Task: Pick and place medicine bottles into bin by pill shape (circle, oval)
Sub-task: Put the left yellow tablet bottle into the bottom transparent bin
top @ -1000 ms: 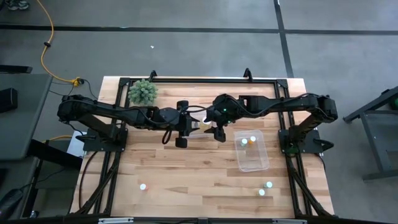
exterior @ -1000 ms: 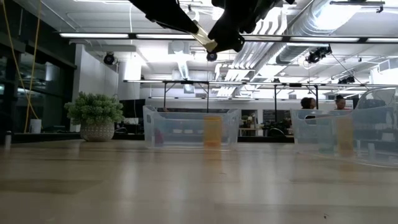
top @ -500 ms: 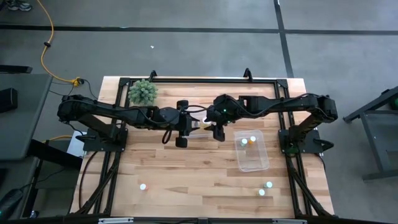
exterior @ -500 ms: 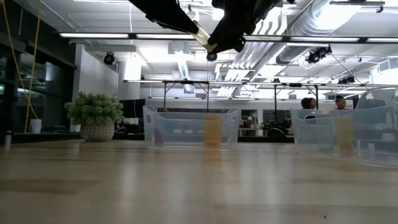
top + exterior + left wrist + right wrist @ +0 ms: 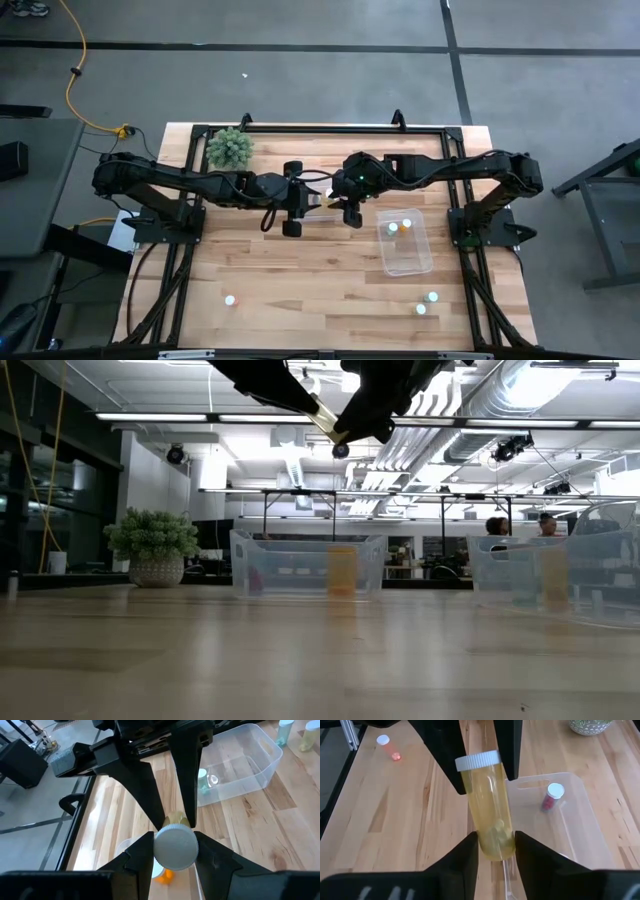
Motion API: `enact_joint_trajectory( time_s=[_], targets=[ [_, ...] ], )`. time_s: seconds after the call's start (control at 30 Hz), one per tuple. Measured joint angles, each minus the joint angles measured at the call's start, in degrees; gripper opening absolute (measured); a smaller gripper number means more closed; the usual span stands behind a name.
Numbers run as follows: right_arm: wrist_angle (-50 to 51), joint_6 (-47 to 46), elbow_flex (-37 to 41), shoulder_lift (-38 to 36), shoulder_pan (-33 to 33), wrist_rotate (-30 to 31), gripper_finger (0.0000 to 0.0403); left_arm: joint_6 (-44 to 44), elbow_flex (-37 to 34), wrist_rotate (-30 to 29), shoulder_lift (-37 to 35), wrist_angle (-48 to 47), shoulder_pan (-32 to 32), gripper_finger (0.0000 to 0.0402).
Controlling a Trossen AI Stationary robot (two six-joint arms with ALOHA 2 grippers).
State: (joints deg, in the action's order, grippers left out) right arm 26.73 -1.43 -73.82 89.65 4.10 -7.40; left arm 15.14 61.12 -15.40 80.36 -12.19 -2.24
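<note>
- Two grippers are meeting on one bottle (image 5: 485, 815) above the table (image 5: 300, 270): my left gripper (image 5: 174, 851) is clamping its white cap (image 5: 174, 848) between both fingers, and my right gripper (image 5: 496, 851) is pinching the yellow body at its base end
- If my left fingers (image 5: 141, 854) are letting go before my right fingers (image 5: 465, 851) are squeezing firmly, the bottle is risking a slip out from between them and a drop to the wood
- If both arms are pulling apart while both are gripping, the cap is risking a twist loose
- Below my fingers a clear bin (image 5: 570, 820) is holding a red-bodied bottle (image 5: 551, 797); a drop could be landing in the wrong bin
</note>
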Motion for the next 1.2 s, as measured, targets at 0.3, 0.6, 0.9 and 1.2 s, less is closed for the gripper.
enact_joint_trajectory(
  time_s=[0.3,0.6,0.9,1.2],
  targets=[
    [0.0,0.0,0.0,0.0,0.0,-0.1,0.0099,0.0,0.0,-0.1,0.0,0.0,0.0,0.0117],
    [0.0,0.0,0.1,0.0,0.0,-0.2,0.0099,0.0,0.0,0.9,0.0,0.0,0.0,0.0123],
    [0.0,-0.1,0.1,0.0,0.0,-0.2,0.0099,0.0,0.0,0.9,-0.1,0.2,0.0,0.0168],
    [0.0,0.0,0.1,0.0,0.0,-0.1,0.0099,0.0,2.3,1.4,-0.4,-2.4,0.0,0.0196]
  ],
)
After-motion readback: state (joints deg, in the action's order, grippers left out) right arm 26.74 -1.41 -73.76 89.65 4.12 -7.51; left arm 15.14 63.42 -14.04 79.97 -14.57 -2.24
